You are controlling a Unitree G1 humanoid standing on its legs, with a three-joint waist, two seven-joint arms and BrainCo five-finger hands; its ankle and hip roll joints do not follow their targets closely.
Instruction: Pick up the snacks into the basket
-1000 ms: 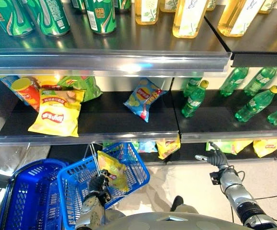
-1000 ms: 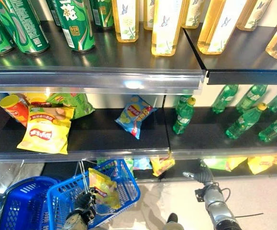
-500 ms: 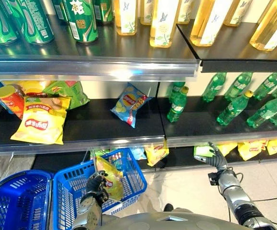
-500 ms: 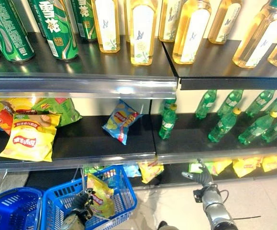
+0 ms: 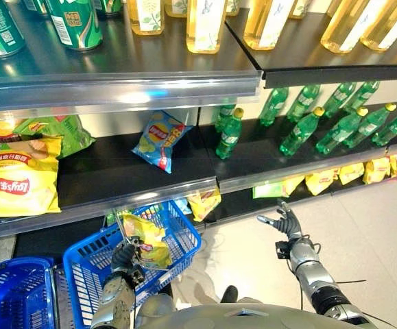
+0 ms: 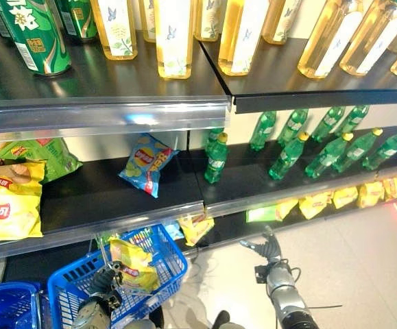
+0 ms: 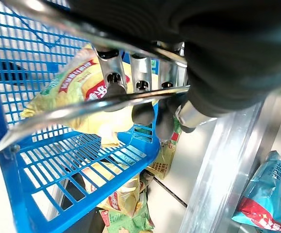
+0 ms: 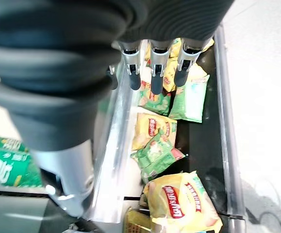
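Shop shelving fills the upper frame, with cans and yellow bottles on top and green bottles across the right. At far left on the middle shelf [image 5: 116, 185] stands a big yellow bag [image 5: 9, 185] with a green bag [image 5: 57, 131] behind it, both propped upright and within reach from the front. Lower left, the left hand [image 5: 125, 257] is curled round the wire handle [image 7: 82, 104] of the blue basket [image 5: 95, 257], holding it up below the shelf edge, I'd say so snacks can drop straight in. One yellow snack [image 5: 145, 236] already leans inside it, and a second blue basket [image 5: 9, 295] sits beside it at the corner. Toward the centre, a blue chip bag [image 5: 158, 139] stands propped against the shelf back. Lower right, the right hand [image 5: 284, 223] hovers with fingers spread and empty, pointed at the bottom shelf, where small yellow and green packets [image 8: 157, 141] lie in a row; it looks set to pick one.
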